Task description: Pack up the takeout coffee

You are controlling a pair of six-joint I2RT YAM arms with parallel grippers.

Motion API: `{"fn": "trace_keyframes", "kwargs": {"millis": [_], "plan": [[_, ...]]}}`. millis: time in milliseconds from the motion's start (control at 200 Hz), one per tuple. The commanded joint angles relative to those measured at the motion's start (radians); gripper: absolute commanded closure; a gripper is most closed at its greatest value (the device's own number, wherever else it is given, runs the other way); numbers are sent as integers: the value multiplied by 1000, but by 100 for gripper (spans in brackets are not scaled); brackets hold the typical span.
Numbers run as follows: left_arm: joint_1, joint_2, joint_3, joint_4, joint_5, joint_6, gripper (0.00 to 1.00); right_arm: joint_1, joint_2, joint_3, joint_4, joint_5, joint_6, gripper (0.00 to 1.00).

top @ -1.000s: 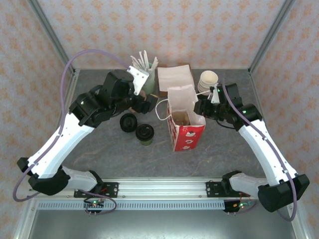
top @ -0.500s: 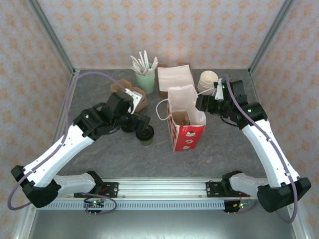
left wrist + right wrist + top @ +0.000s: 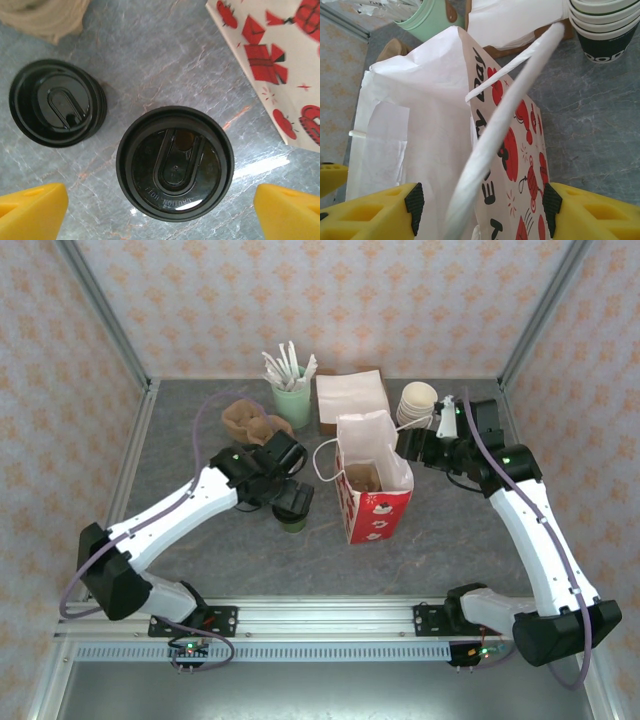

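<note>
A: Axis and heading of the coffee cup (image 3: 175, 164)?
B: Vertical axis; upright on the table (image 3: 450, 540), black lid uppermost, facing the left wrist camera. Raised tab of the lid running roughly from 12 to 6 o'clock in that view, lettering at 6.
A: Located where?
B: In the top view, at 9 o'clock of the red-and-white bag (image 3: 372, 485), near it yet apart. In the left wrist view, with a loose lid (image 3: 56, 110) at 10 o'clock, also apart.
A: Left gripper (image 3: 160, 212)?
B: Spread wide directly above the cup, yellow fingers (image 3: 30, 212) at 8 and 4 o'clock of the lid, clear of it on both sides. Grasping nothing.
A: Right gripper (image 3: 480, 210)?
B: Set astride the bag's rim at its 2 o'clock corner, white handle (image 3: 500, 125) between the jaws. Jaws partly apart; impossible to tell whether pressing the paper or released.
</note>
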Motion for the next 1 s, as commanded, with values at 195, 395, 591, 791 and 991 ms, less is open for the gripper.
{"fn": "trace_keyframes", "kwargs": {"millis": [195,395,591,791,991], "plan": [[-14,65,22,-40,-42,-122,2,-6,-15,-16,16,-26,8,34],[-50,115,28,-45,-45,-160,3,-5,-15,-17,11,-18,4,34],[-56,124,8,-14,-26,-175,3,-5,-15,-24,14,-18,4,34],[-57,133,4,-13,-43,-179,7,-7,-17,-24,13,-17,3,34],[-55,144,6,-23,-65,-189,9,-7,-16,-26,12,-15,0,34]]}}
